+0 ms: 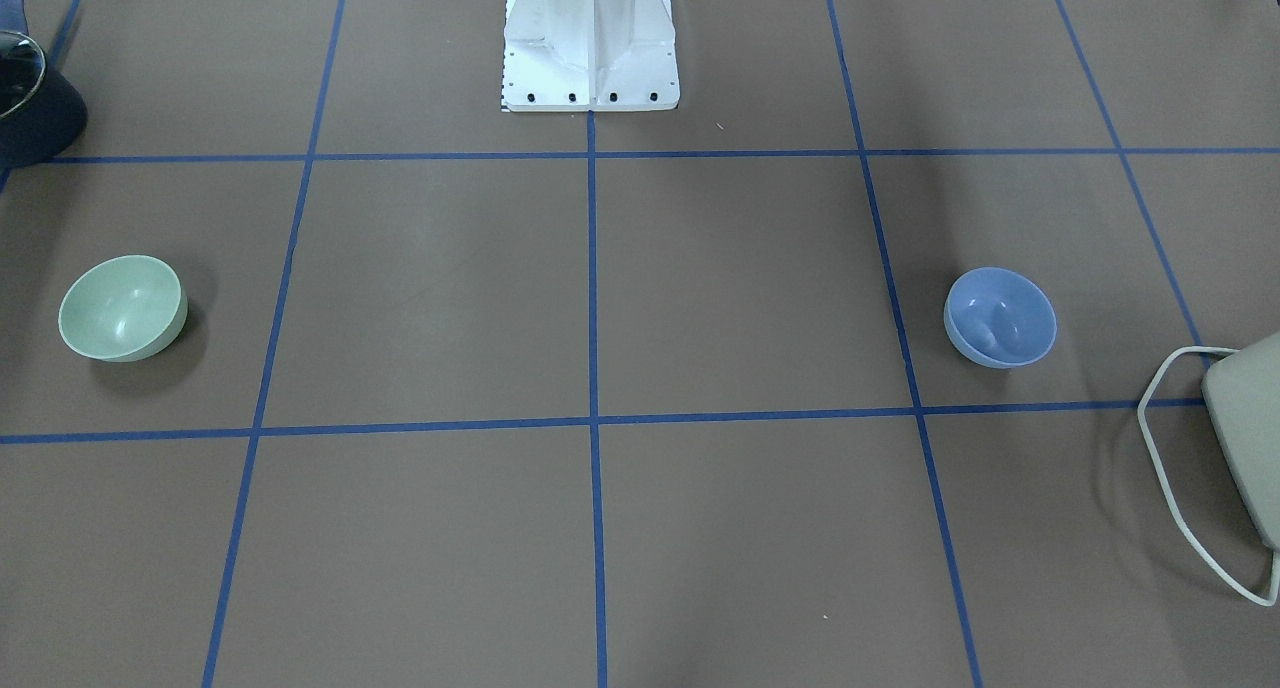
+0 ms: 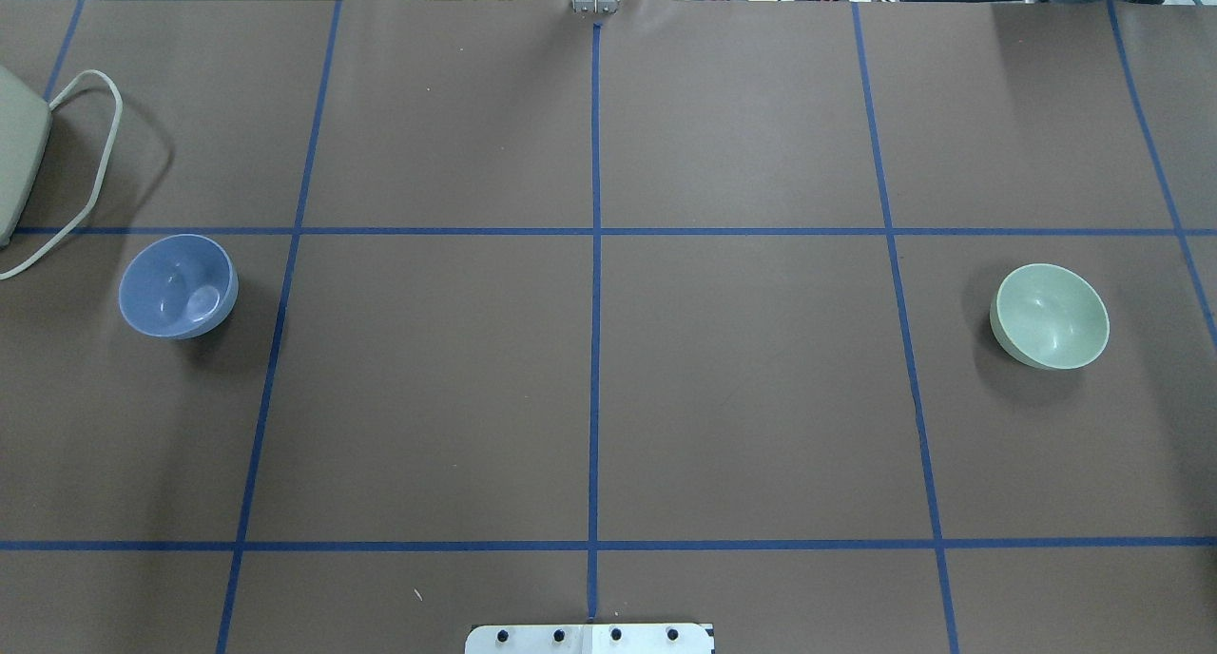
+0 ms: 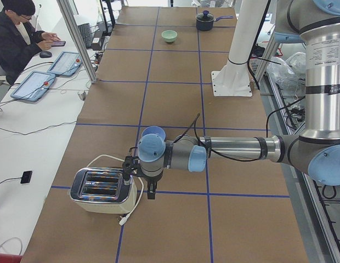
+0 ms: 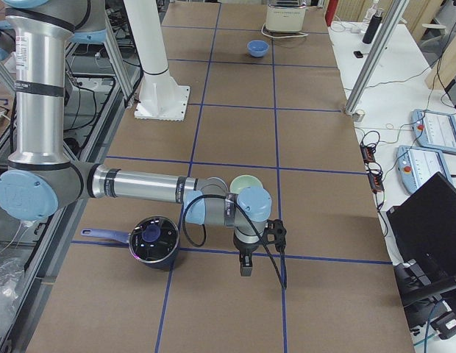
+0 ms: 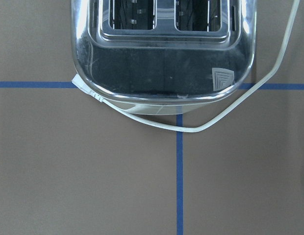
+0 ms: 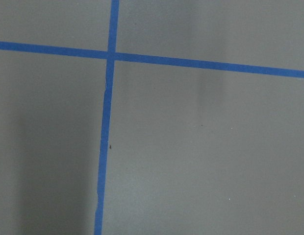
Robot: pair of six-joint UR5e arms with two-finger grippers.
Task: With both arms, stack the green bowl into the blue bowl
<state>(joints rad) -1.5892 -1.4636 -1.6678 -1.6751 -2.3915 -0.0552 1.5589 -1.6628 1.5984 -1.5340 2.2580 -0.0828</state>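
Observation:
The green bowl (image 1: 122,308) stands upright on the robot's right side of the table (image 2: 1050,316). The blue bowl (image 1: 1000,318) stands upright on the robot's left side (image 2: 178,286), far from the green one. Neither gripper shows in the front, overhead or wrist views. In the exterior left view my left gripper (image 3: 152,192) hangs pointing down beside the toaster, just past the blue bowl (image 3: 152,132). In the exterior right view my right gripper (image 4: 245,265) hangs pointing down just past the green bowl (image 4: 246,184). I cannot tell whether either is open or shut.
A toaster (image 3: 101,190) with a white cord sits at the table's left end, close to the blue bowl. A dark pot (image 4: 154,241) with a lid and a blue handle stands at the right end. The white robot base (image 1: 590,48) is at the middle back.

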